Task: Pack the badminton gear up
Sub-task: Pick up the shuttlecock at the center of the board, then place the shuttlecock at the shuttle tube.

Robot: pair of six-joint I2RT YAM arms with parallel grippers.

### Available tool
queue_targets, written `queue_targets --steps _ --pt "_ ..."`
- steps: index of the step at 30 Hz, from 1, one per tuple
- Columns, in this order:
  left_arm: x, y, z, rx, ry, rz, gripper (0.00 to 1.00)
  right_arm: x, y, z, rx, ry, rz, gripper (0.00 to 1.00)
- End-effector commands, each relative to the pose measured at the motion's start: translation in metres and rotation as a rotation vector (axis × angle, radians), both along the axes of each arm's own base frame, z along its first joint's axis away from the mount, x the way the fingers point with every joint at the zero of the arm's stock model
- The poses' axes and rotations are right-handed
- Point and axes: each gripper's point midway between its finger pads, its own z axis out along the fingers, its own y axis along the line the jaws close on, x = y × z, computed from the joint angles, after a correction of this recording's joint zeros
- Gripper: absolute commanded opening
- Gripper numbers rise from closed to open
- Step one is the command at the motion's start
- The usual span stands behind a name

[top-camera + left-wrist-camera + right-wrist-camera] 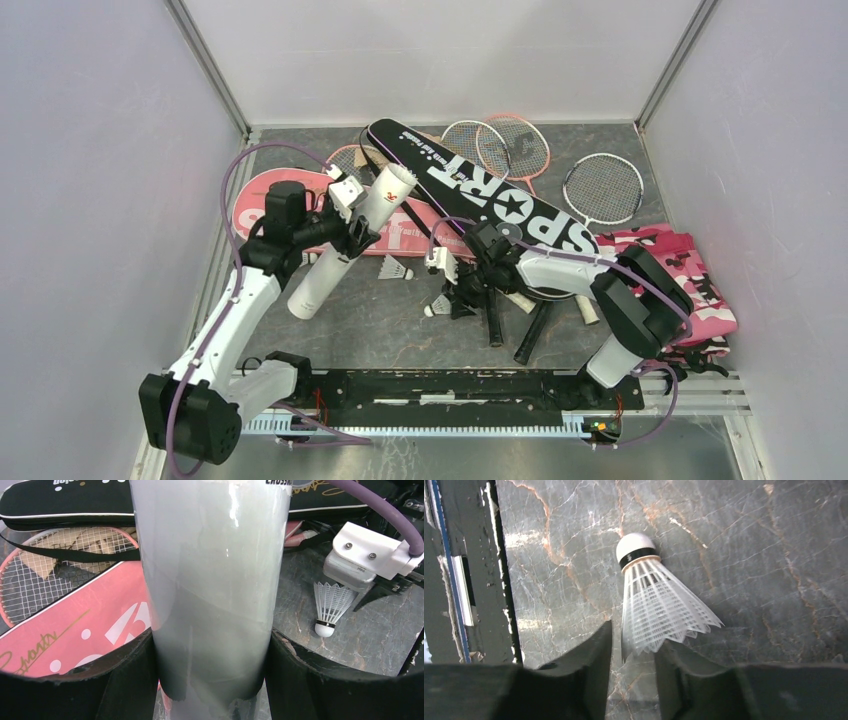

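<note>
My left gripper (352, 232) (212, 645) is shut on the long white tube (350, 250) (215, 580) and holds it tilted, with its open mouth up and away. My right gripper (452, 298) (634, 645) is low over the table. Its fingers stand a little apart around the skirt edge of a white shuttlecock (437, 307) (654, 605) lying cork-away. The skirt touches the right finger; the left finger is clear of it. A second shuttlecock (397, 269) (330, 607) lies between the arms. A black "SPORT" cover (490, 190) and a pink cover (270, 195) lie behind.
Several rackets (603, 188) lie at the back, some under the covers, and their black handles (535, 330) reach toward the near rail by my right arm. A pink camouflage cloth (690, 280) is bunched at the right wall. Walls enclose the table on three sides.
</note>
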Motion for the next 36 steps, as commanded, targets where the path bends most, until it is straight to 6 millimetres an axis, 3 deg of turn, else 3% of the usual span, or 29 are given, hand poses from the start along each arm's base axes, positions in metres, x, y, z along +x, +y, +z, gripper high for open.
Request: queue_targets --steps 1,8,13,19,24,29,32,36 --pt "0.007 0.002 0.028 -0.028 -0.094 0.021 0.40 0.024 0.021 0.019 0.056 -0.063 -0.032 0.36" --pt "0.005 0.004 0.025 -0.004 -0.107 0.013 0.40 0.036 0.027 0.040 0.081 -0.126 -0.006 0.01" --pt "0.002 0.003 0.018 0.027 -0.110 -0.029 0.40 0.036 0.020 0.067 0.107 -0.203 0.049 0.00" --pt "-0.014 0.000 0.009 0.101 -0.109 -0.153 0.41 0.042 -0.005 0.118 0.129 -0.332 0.071 0.00" --pt "-0.029 0.009 -0.003 0.210 -0.082 -0.224 0.41 0.054 -0.029 0.181 0.135 -0.496 0.023 0.00" --pt "-0.042 0.011 -0.010 0.244 -0.062 -0.277 0.41 0.058 -0.034 0.253 0.192 -0.631 -0.018 0.00" --pt "-0.049 0.007 -0.010 0.235 -0.045 -0.308 0.41 0.062 -0.034 0.274 0.200 -0.654 -0.031 0.00" --pt "-0.055 0.001 -0.008 0.220 -0.036 -0.331 0.40 0.066 -0.029 0.282 0.204 -0.657 -0.028 0.00"
